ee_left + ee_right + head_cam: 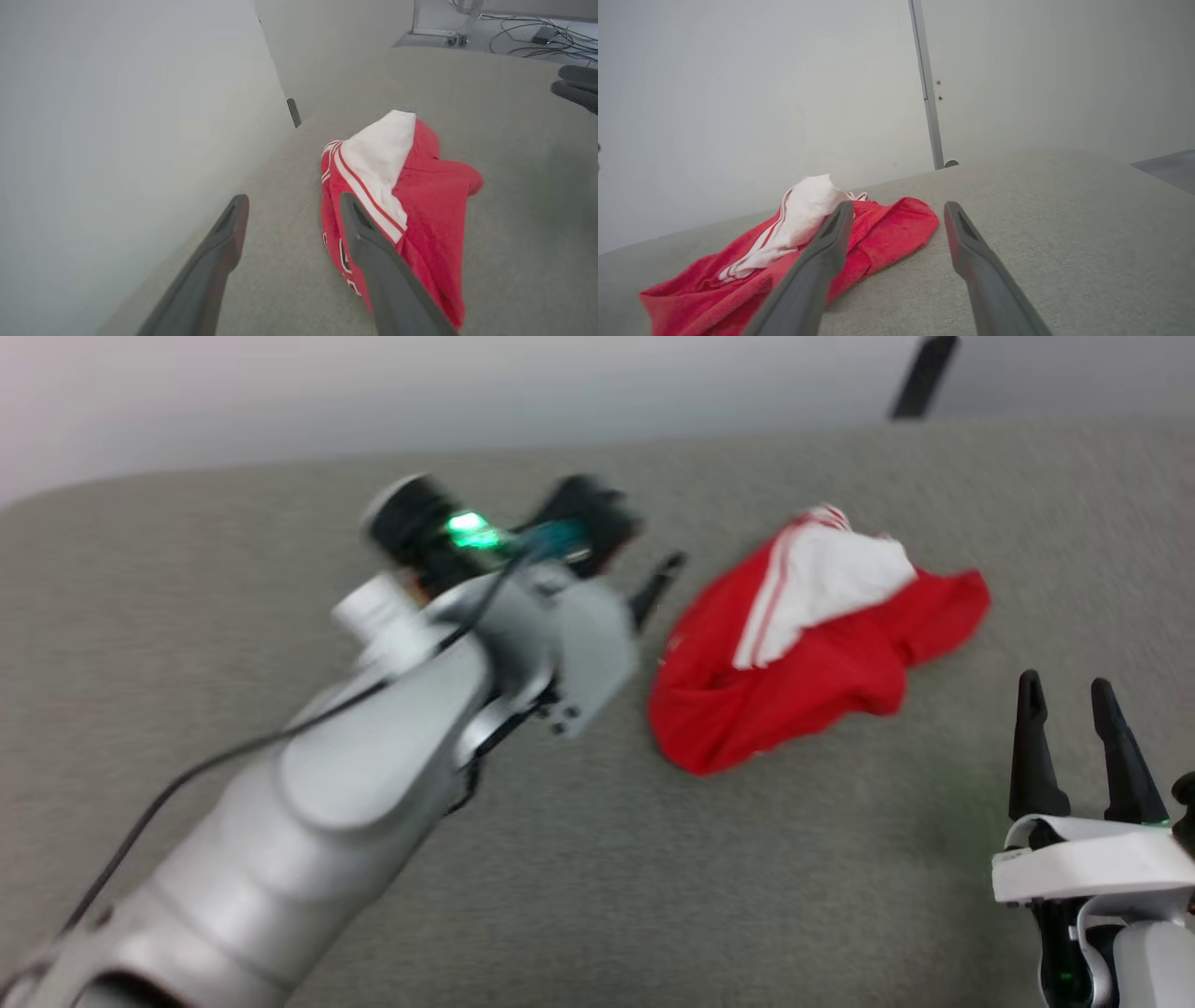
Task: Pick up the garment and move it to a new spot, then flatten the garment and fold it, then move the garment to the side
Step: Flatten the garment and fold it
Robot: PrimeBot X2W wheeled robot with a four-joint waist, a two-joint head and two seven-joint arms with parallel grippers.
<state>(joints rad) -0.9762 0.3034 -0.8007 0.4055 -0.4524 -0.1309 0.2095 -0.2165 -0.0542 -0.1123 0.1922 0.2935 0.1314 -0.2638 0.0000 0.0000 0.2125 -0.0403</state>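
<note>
Near the robot, the right gripper (1065, 683) hangs over the grey surface (560, 896), its two jaws open and empty. Farther out, the left gripper (294, 199) has its jaws open and empty too. It is just beside the one crumpled red-and-white garment (803, 663) lying on the surface.

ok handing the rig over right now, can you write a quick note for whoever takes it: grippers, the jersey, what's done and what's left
Left gripper: open, empty, reaching in beside the garment's left edge.
Right gripper: open, empty, apart from the garment, nearer the robot.
Garment: crumpled heap on the grey padded surface, white sleeve on top.
Done: nothing visible; the garment is not gripped, flattened or folded.
Left: pick it up and move it, flatten, fold, move aside.
</note>
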